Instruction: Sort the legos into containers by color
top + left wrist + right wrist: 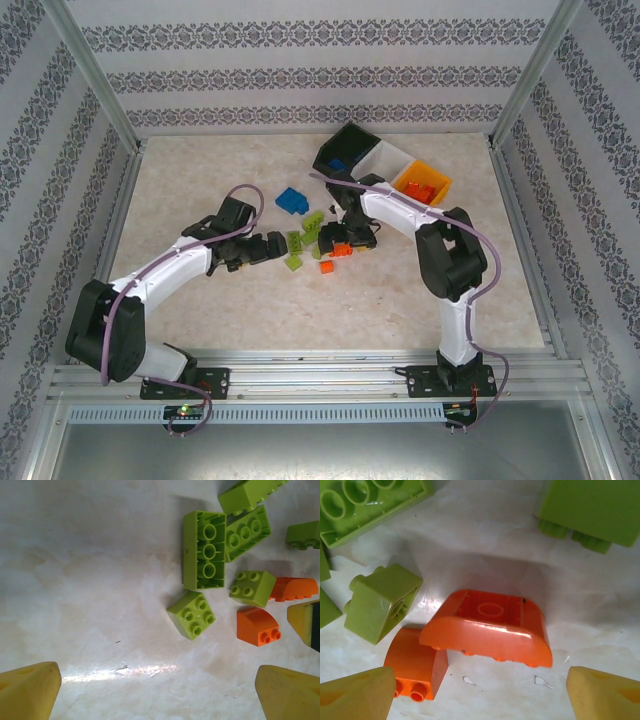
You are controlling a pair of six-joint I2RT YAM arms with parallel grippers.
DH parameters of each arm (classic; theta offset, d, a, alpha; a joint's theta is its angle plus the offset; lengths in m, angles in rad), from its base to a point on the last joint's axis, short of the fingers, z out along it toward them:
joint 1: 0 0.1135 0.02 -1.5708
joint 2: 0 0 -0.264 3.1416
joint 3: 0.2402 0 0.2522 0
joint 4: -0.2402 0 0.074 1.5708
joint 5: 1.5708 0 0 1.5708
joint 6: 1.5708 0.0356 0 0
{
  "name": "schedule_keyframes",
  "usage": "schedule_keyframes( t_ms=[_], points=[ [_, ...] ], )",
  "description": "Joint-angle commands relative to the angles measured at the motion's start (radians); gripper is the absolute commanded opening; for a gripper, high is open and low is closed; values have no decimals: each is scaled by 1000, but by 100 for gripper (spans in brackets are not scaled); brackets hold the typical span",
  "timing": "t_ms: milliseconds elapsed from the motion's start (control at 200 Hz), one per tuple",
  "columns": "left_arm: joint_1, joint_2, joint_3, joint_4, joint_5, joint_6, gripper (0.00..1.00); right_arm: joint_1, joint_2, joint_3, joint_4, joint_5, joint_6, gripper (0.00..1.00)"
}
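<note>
While both arms reached low over the pale tabletop (200, 310), the right gripper (480, 700) had its yellow fingers spread wide and held nothing. A long curved orange plastic brick (487, 627) lay just ahead of them. The left gripper (160, 695) was also wide open and empty, near a small square lime green plastic brick (191, 614). A row of black, white and orange-yellow plastic bins (385, 157) stood at the far right.

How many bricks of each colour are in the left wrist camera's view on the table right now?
Lime green bricks: 6
Orange bricks: 2
Total: 8
</note>
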Motion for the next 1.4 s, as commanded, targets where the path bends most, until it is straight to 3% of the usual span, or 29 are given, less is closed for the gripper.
schedule_keyframes(
  t_ms=[0, 270, 445, 754, 894, 1034, 1164, 1399],
  points=[
    [18, -37, -18, -41, -12, 30, 100, 15, 38, 40, -27, 31, 0, 88],
    [45, -69, -34, -55, -14, 34, 100, 12, 105, 85, -35, 53, -4, 85],
    [52, -64, -31, -49, -15, 29, 100, 0, 129, 96, -39, 55, -1, 75],
    [55, -15, 5, -16, -8, 13, 100, -42, 46, 46, -36, 66, -9, 58],
    [54, 12, 20, 7, 1, -5, 100, -78, -21, 17, -42, 61, -13, 56],
    [52, 51, 43, 18, 15, -10, 100, -149, -116, -21, -46, 58, -22, 56],
    [38, 83, 71, 17, 20, -15, 100, -274, -196, -45, -44, 57, -42, 56],
    [18, 101, 100, 1, 14, -14, 100, -474, -198, 0, -26, 57, -67, 56]
  ],
)
